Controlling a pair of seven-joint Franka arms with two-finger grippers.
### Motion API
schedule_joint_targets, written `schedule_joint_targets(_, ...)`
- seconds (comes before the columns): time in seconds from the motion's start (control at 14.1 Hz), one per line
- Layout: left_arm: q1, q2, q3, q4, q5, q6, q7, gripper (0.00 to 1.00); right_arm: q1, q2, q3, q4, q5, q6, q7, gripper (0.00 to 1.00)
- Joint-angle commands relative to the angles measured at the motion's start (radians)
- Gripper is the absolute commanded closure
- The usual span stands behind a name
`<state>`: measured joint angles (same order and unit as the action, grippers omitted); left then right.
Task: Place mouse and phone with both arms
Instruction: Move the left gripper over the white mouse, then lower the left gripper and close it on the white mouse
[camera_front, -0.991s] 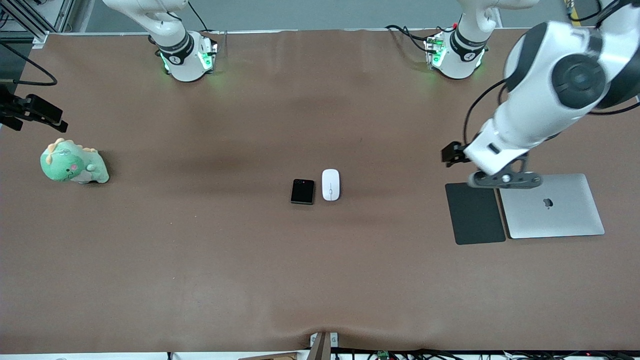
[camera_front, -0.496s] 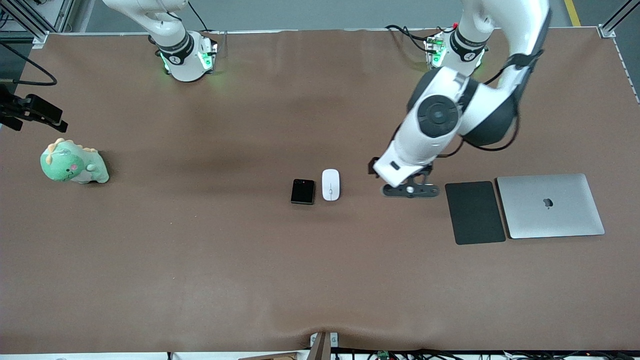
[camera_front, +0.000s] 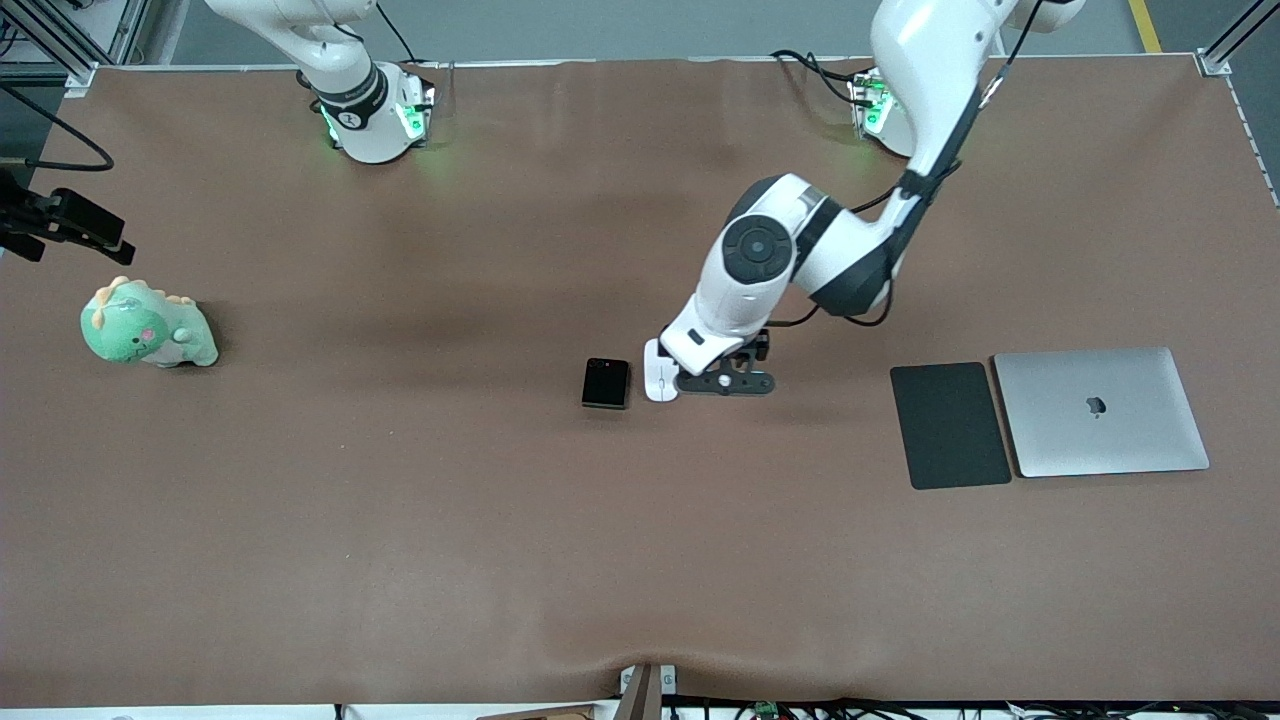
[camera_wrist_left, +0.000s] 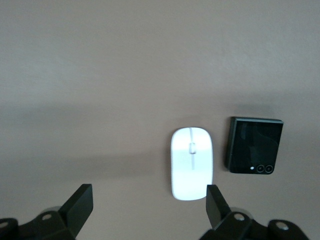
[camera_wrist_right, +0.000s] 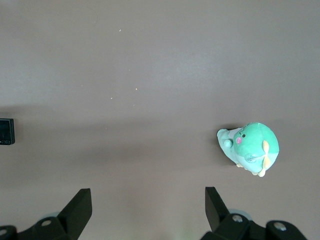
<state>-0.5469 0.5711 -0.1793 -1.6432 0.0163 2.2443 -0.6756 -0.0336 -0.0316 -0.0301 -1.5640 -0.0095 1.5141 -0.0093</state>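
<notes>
The white mouse (camera_front: 658, 384) lies mid-table, partly covered in the front view by the left arm's wrist. The black phone (camera_front: 605, 383) lies just beside it, toward the right arm's end. My left gripper (camera_front: 725, 384) hangs open and empty over the table beside the mouse, toward the left arm's end. In the left wrist view the mouse (camera_wrist_left: 192, 163) and the phone (camera_wrist_left: 255, 152) lie side by side, the mouse by one fingertip (camera_wrist_left: 216, 202) of the left gripper (camera_wrist_left: 148, 205). My right gripper (camera_wrist_right: 148, 207) is open and empty, high over bare table; the phone's edge (camera_wrist_right: 6, 131) shows there.
A black mouse pad (camera_front: 950, 425) and a closed silver laptop (camera_front: 1100, 412) lie side by side toward the left arm's end. A green plush dinosaur (camera_front: 147, 328) sits near the right arm's end and also shows in the right wrist view (camera_wrist_right: 248, 148). My black right gripper sticks in above it.
My left arm has swung from over the mouse pad and laptop toward mid-table, and its gripper is now beside the mouse. The mouse and the phone have not moved.
</notes>
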Motion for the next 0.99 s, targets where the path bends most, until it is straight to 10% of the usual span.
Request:
schedule_joint_targets(0.0, -0.053, 0.099, 0.021, 0.081, 0.01, 0.026, -0.076, 0.0, -0.012, 0.027, 0.009, 0.033, -0.012, 0.003, 0.0, 0.0)
schedule_joint_targets(0.92, -0.096, 0.248, 0.02, 0.161, 0.096, 0.069, -0.212, 0.07, -0.002, 0.03, 0.01, 0.042, -0.007, -0.009, 0.0, 0.0)
